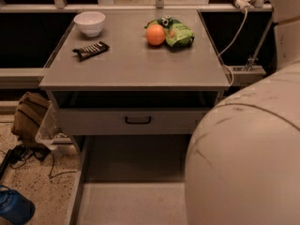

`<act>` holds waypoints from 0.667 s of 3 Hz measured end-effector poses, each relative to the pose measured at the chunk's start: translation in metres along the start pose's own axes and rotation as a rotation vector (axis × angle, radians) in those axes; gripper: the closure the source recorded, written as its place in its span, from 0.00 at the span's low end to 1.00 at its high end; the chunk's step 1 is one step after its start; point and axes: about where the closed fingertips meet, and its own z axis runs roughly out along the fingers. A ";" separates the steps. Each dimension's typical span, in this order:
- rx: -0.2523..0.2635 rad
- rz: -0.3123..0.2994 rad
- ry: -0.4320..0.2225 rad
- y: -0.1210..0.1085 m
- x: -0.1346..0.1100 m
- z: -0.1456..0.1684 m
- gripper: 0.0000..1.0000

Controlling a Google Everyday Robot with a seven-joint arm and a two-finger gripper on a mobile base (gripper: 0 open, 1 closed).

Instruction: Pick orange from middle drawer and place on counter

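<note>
The orange (pixel 155 34) sits on the counter (pixel 136 64) at the back, touching a green snack bag (pixel 178 32) on its right. The middle drawer (pixel 133 203) is pulled out toward me at the bottom of the view; the part of its grey floor that shows holds nothing. My gripper is not in view. Only the arm's large white shell (pixel 248 158) shows, filling the lower right and hiding the drawer's right side.
A white bowl (pixel 90 22) and a dark snack bar (pixel 91 49) lie on the counter's left. A drawer front with a black handle (pixel 138 120) sits under the counter. A bag (pixel 29 116), cables and a blue object (pixel 14 207) lie on the floor at left.
</note>
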 end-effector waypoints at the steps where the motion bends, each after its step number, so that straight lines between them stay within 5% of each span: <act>1: 0.068 0.021 0.032 0.020 0.045 -0.056 0.00; 2: 0.149 0.083 0.145 0.057 0.107 -0.140 0.00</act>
